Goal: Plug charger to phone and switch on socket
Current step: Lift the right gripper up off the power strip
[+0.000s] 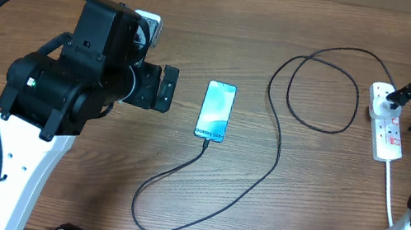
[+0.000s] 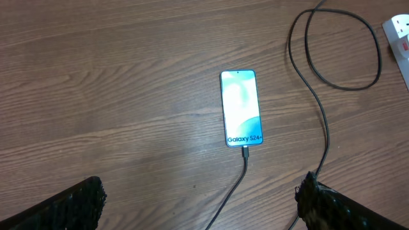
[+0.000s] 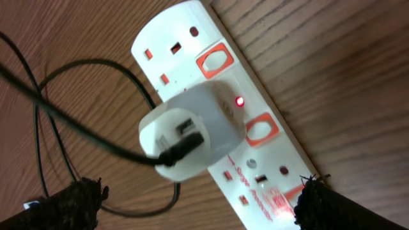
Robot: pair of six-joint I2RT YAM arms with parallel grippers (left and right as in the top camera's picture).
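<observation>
The phone (image 1: 216,111) lies flat mid-table with its cyan screen lit. The charger's thin black cable (image 1: 270,155) is plugged into the phone's bottom edge (image 2: 245,152), loops over the wood and runs to a white adapter (image 3: 198,131) seated in the socket (image 3: 255,147). A small red light (image 3: 240,101) glows on the strip beside the adapter. My left gripper (image 1: 168,89) hovers left of the phone (image 2: 241,108), open and empty. My right gripper (image 3: 201,207) hangs just above the socket (image 1: 388,125), open, holding nothing.
The socket's thick white cord (image 1: 389,192) runs toward the table's front right. The cable makes a wide loop (image 1: 323,85) between phone and socket. Both arms' white bases stand at the front corners.
</observation>
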